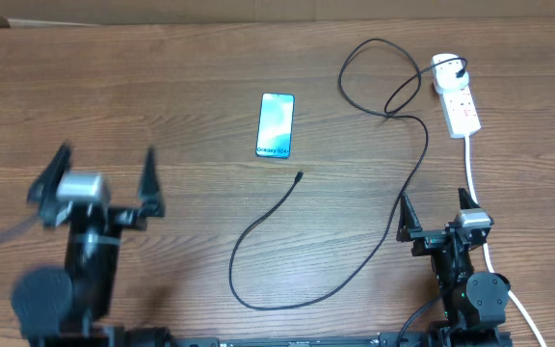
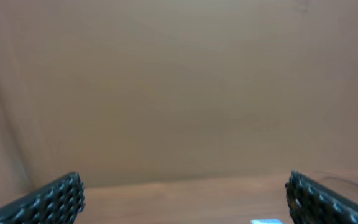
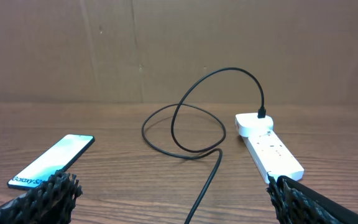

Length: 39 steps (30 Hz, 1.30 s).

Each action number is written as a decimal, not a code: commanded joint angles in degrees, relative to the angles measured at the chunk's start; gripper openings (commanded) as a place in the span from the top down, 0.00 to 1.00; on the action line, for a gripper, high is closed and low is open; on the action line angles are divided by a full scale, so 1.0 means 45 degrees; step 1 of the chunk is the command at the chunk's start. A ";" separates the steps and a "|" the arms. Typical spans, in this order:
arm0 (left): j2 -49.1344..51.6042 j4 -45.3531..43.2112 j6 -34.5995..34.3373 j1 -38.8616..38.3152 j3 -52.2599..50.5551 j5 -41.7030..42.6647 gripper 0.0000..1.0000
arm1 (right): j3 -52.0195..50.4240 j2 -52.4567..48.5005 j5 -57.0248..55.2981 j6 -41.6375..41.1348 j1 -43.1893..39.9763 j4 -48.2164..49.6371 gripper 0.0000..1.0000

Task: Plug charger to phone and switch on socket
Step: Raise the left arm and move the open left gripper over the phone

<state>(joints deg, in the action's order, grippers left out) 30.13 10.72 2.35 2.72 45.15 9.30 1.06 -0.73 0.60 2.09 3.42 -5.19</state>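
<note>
Nearest you, the left end effector (image 1: pixel 104 164) and the right end effector (image 1: pixel 433 202) hang over the table (image 1: pixel 162 96), both with fingers spread wide and holding nothing. The charger (image 3: pixel 219 151), a thin black cable, loops across the wood between them. Its small plug tip (image 1: pixel 299 176) lies free just short of the phone (image 1: pixel 276 124). The phone lies flat, its screen lit pale blue-white in a dark frame, with "Galaxy S" readable at its near edge. At the far right, the white power strip (image 1: pixel 459 101) has red switch marks and carries the white adapter (image 1: pixel 444 66) at its far end.
</note>
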 commanded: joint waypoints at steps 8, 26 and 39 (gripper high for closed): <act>0.4877 0.0835 -0.0568 -0.0039 0.3604 0.4381 0.00 | -0.0136 0.0126 -0.0121 -0.0078 0.0034 0.0078 0.00; 1.3877 1.0205 -0.1787 -0.3434 1.2774 0.1904 0.00 | -0.0131 0.0126 -0.0121 -0.0083 0.0034 0.0078 0.00; 1.8379 1.4931 -0.4925 -0.5338 1.9283 -0.4896 0.00 | -0.0136 0.0126 -0.0121 -0.0083 0.0034 0.0078 0.00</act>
<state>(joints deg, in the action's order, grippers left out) 107.87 75.20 -14.76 -18.96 125.75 -0.71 1.06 -0.73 0.60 2.07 3.42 -5.17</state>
